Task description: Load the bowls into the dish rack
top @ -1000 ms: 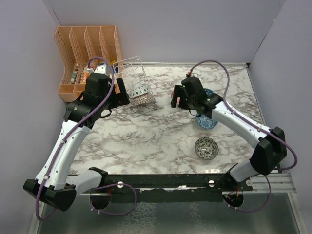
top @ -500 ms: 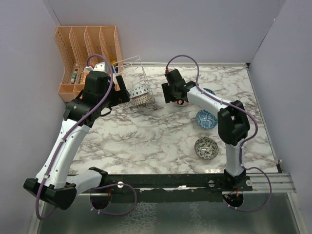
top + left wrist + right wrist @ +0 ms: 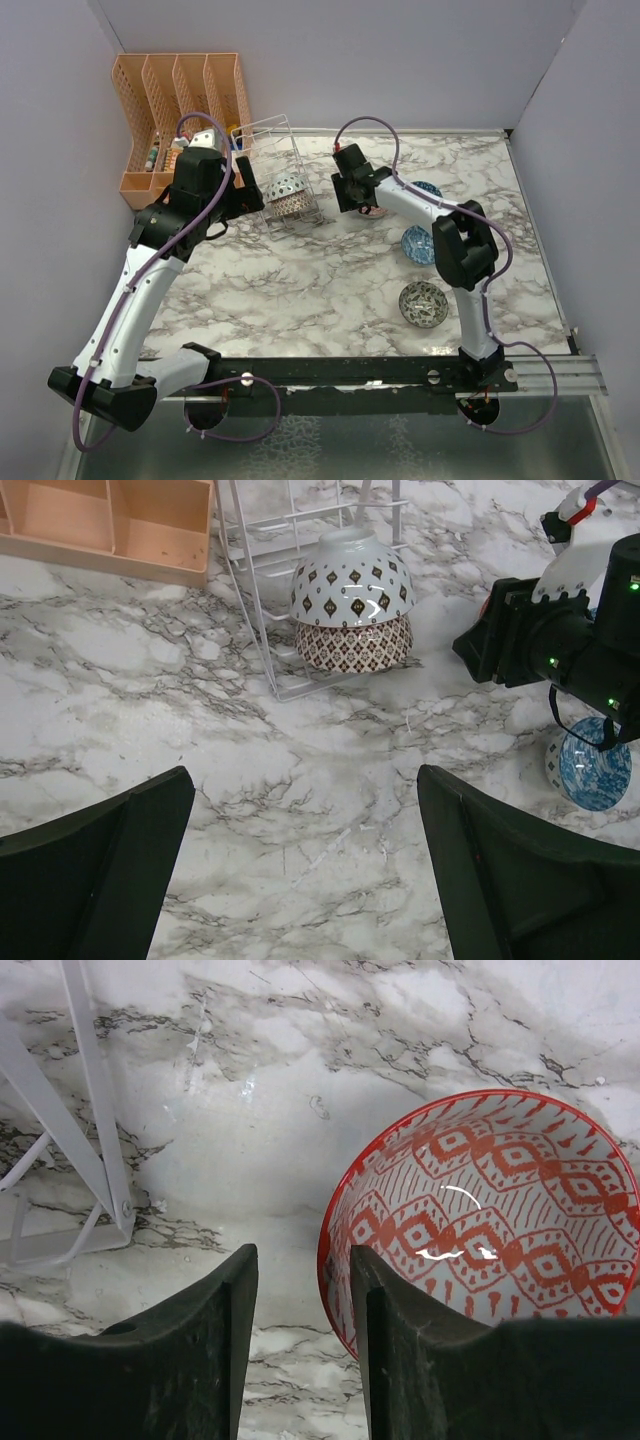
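The wire dish rack (image 3: pixel 281 160) stands at the back left and holds two bowls, a white one with dark diamonds (image 3: pixel 352 580) stacked on a brown-patterned one (image 3: pixel 353 645). A red-patterned bowl (image 3: pixel 490 1230) sits upright on the marble just right of the rack. My right gripper (image 3: pixel 303 1260) straddles its left rim, one finger inside and one outside. The jaws are narrow, with a gap still showing beside the rim. My left gripper (image 3: pixel 305 780) hangs wide open over bare marble in front of the rack. A blue bowl (image 3: pixel 418 243) and a dark grey bowl (image 3: pixel 423 304) rest at the right.
A peach slotted organiser (image 3: pixel 180 90) fills the back left corner beside the rack. Another bowl (image 3: pixel 428 188) shows partly behind the right arm. A rack wire corner (image 3: pixel 95 1110) stands close to the left of my right gripper. Grey walls enclose the table.
My right arm has come down to the red bowl beside the rack, and its jaws have narrowed around the rim. The left arm has barely moved.
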{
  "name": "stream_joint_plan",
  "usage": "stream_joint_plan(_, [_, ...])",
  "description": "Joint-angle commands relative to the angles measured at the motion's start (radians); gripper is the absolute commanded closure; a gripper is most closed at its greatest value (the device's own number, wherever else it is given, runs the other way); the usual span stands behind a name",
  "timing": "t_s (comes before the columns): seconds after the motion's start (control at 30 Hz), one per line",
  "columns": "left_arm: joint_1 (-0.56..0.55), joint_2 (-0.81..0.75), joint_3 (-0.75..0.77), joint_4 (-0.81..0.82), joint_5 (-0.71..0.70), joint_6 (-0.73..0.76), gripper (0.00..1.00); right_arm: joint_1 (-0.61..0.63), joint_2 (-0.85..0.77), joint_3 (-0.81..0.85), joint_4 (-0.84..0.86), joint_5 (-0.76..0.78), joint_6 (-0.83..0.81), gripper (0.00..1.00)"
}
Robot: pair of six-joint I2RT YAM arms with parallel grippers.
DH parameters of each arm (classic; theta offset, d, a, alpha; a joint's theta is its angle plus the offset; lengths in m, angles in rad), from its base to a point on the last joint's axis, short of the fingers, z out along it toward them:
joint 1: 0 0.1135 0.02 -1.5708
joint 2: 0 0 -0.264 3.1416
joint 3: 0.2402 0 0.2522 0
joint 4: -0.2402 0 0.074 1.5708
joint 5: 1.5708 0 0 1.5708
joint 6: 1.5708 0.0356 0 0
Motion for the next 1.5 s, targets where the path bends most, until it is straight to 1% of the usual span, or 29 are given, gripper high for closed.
stream_joint_plan(0.0, [-0.003, -0.027, 0.009, -0.023, -0.031, 0.019, 0.03, 0.003, 0.038, 0.058, -0.007, 0.055, -0.029, 0.59])
stream_joint_plan(0.1, [-0.004, -0.034, 0.008, -0.030, -0.037, 0.026, 0.03, 0.003, 0.058, 0.076, -0.037, 0.087, -0.029, 0.65])
stream_joint_plan(0.43, [-0.002, -0.054, 0.010, -0.051, -0.025, 0.034, 0.03, 0.001, 0.063, 0.059, -0.057, 0.134, -0.037, 0.68])
stream_joint_plan(0.5, [-0.002, -0.062, 0.010, -0.060, -0.027, 0.034, 0.03, 0.002, 0.061, 0.047, -0.049, 0.129, -0.041, 0.75])
stream_joint_plan(0.6, [-0.003, -0.075, 0.017, -0.083, -0.036, 0.038, 0.03, 0.002, 0.051, 0.030, -0.032, 0.110, -0.044, 0.89])
stream_joint_plan(0.63, [-0.003, -0.081, 0.023, -0.090, -0.040, 0.040, 0.03, 0.002, 0.047, 0.028, -0.029, 0.101, -0.045, 0.96])
stream_joint_plan(0.67, [-0.002, -0.084, 0.029, -0.097, -0.043, 0.043, 0.03, 0.000, 0.041, 0.027, -0.028, 0.093, -0.041, 0.99])
stream_joint_plan(0.8, [-0.002, -0.081, 0.067, -0.131, -0.033, 0.062, 0.03, -0.002, -0.020, 0.011, 0.008, 0.056, -0.014, 0.99])
stream_joint_plan(0.9, [-0.003, -0.051, 0.144, -0.191, -0.003, 0.075, 0.03, -0.008, -0.099, -0.004, 0.058, 0.001, 0.024, 0.99])
stream_joint_plan(1.0, [-0.002, -0.021, 0.229, -0.245, 0.029, 0.085, 0.03, -0.016, -0.174, -0.021, 0.101, -0.067, 0.116, 0.99])
stream_joint_plan(1.07, [-0.001, -0.005, 0.272, -0.275, 0.055, 0.093, 0.03, -0.018, -0.232, -0.049, 0.153, -0.104, 0.193, 0.99])
stream_joint_plan(1.13, [-0.002, 0.008, 0.312, -0.301, 0.079, 0.094, 0.03, -0.018, -0.297, -0.101, 0.246, -0.142, 0.286, 0.99])
stream_joint_plan(1.27, [-0.002, 0.014, 0.375, -0.330, 0.120, 0.100, 0.03, -0.015, -0.439, -0.239, 0.483, -0.185, 0.501, 0.99])
stream_joint_plan(1.33, [-0.002, 0.008, 0.399, -0.337, 0.125, 0.106, 0.03, -0.001, -0.496, -0.296, 0.604, -0.159, 0.605, 0.99])
stream_joint_plan(1.4, [-0.002, 0.010, 0.435, -0.358, 0.131, 0.114, 0.03, 0.020, -0.537, -0.366, 0.774, -0.120, 0.691, 0.99])
stream_joint_plan(1.47, [-0.003, 0.003, 0.465, -0.375, 0.135, 0.128, 0.03, 0.042, -0.543, -0.403, 0.913, -0.066, 0.771, 0.99])
